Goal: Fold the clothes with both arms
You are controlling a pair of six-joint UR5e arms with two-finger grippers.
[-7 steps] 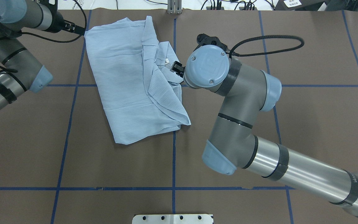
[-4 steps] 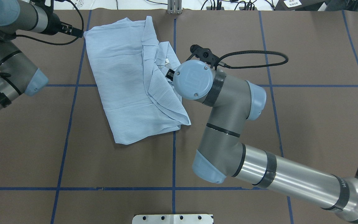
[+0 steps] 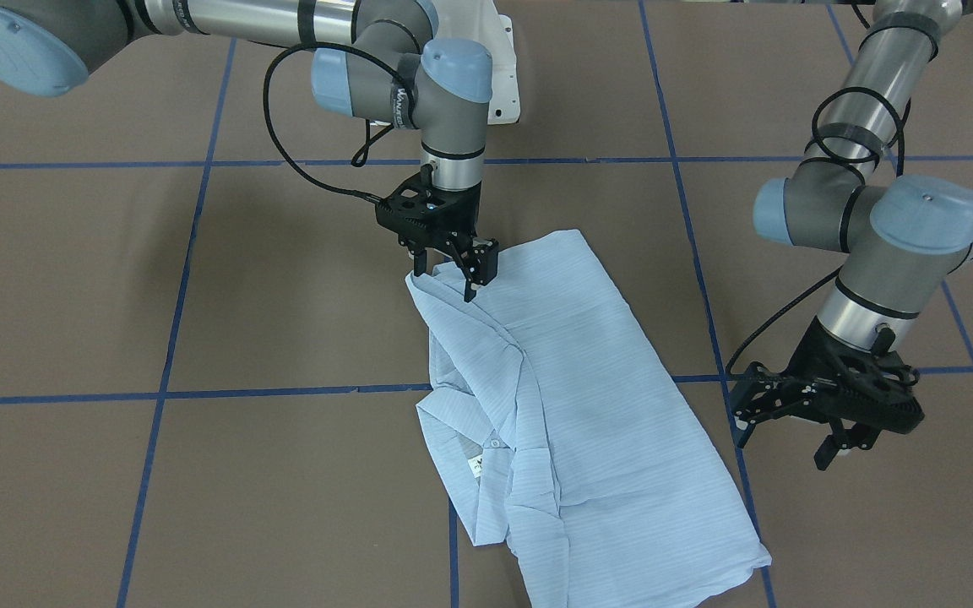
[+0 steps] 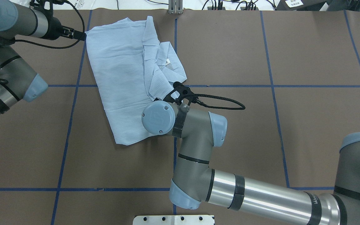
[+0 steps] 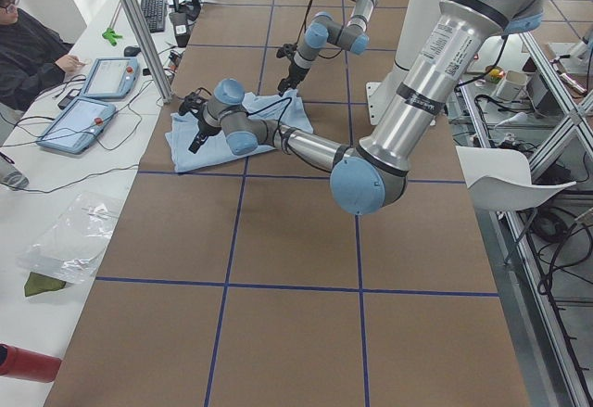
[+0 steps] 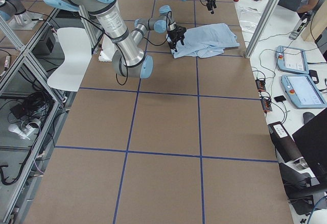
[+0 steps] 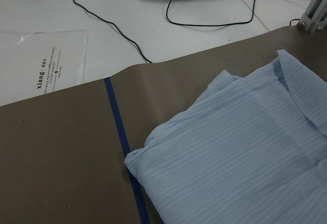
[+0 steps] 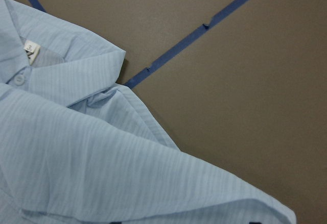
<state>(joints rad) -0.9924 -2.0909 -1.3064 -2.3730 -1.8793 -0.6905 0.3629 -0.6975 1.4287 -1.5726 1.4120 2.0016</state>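
Right gripper (image 3: 442, 285) has just come off the collar (image 3: 461, 422) to the near right corner of the shirt (image 3: 588, 397), jaws wide astride the edge; left gripper (image 3: 786, 441) hangs wide beside the far left corner, with the shirt half-folded, flat on the table (image 3: 199, 295), so this reads as pre-grasp for the next fold.

Your brown counter (image 4: 308, 47) is crossed by a grid of blue tape lines (image 4: 292, 86). The light blue shirt (image 4: 120, 72) lies partly folded on it, collar facing up, across two tape lines, towards the edge far from the robot.
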